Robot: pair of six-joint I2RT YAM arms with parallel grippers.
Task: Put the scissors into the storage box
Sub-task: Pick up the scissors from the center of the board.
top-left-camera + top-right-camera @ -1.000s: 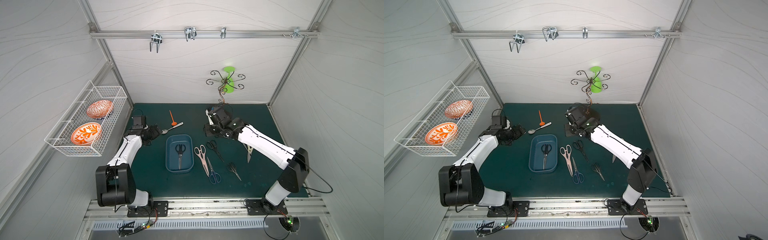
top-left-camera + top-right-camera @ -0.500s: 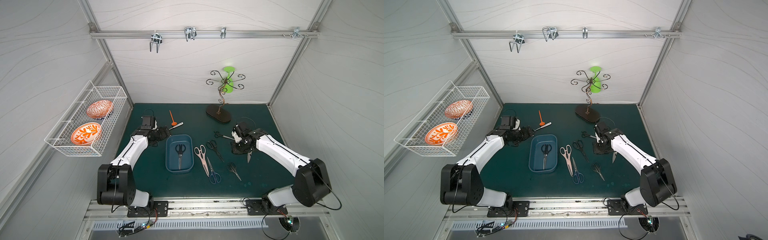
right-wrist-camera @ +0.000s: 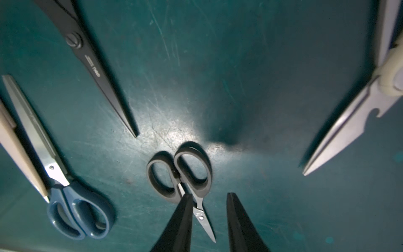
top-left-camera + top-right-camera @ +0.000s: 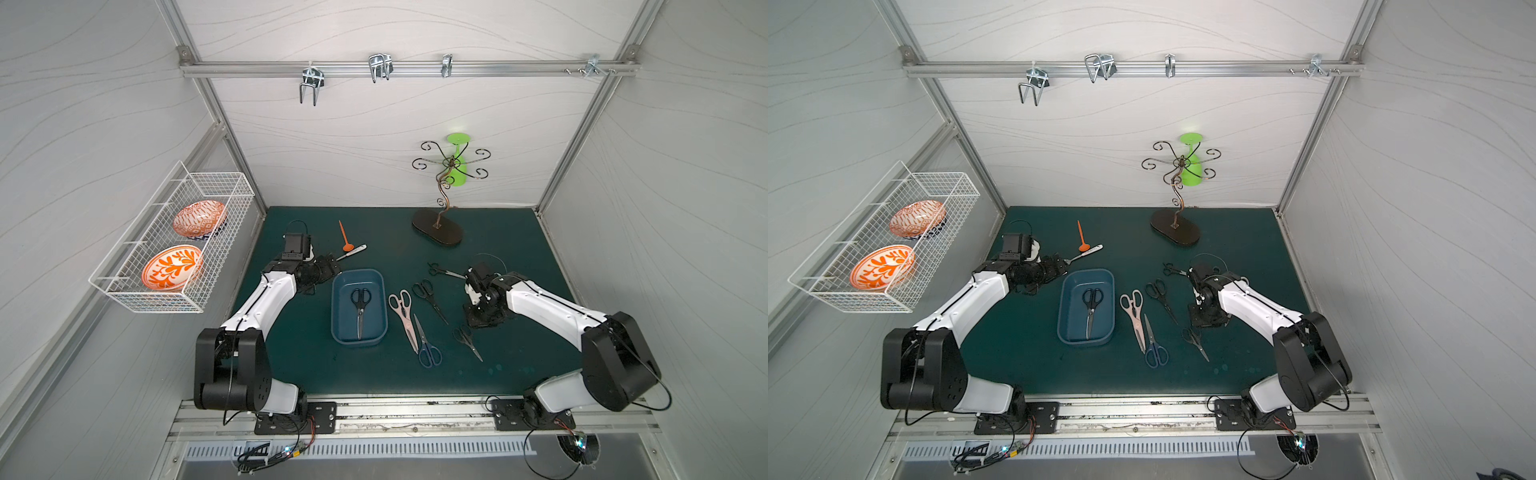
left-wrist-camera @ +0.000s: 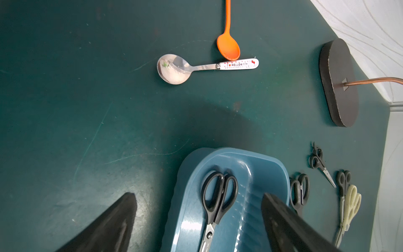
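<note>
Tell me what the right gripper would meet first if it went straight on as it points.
Probably the small black-handled steel scissors: the right gripper points down with their blades between its open jaws; depth unclear.

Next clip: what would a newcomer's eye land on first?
A blue box sits central on the mat with one black pair inside, a pink pair and others beside it. The right gripper hovers open over a small black pair. Two orange bowls sit in a wire basket on the wall.

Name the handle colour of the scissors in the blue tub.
Black-handled steel scissors; clearest in left wrist view.
</note>
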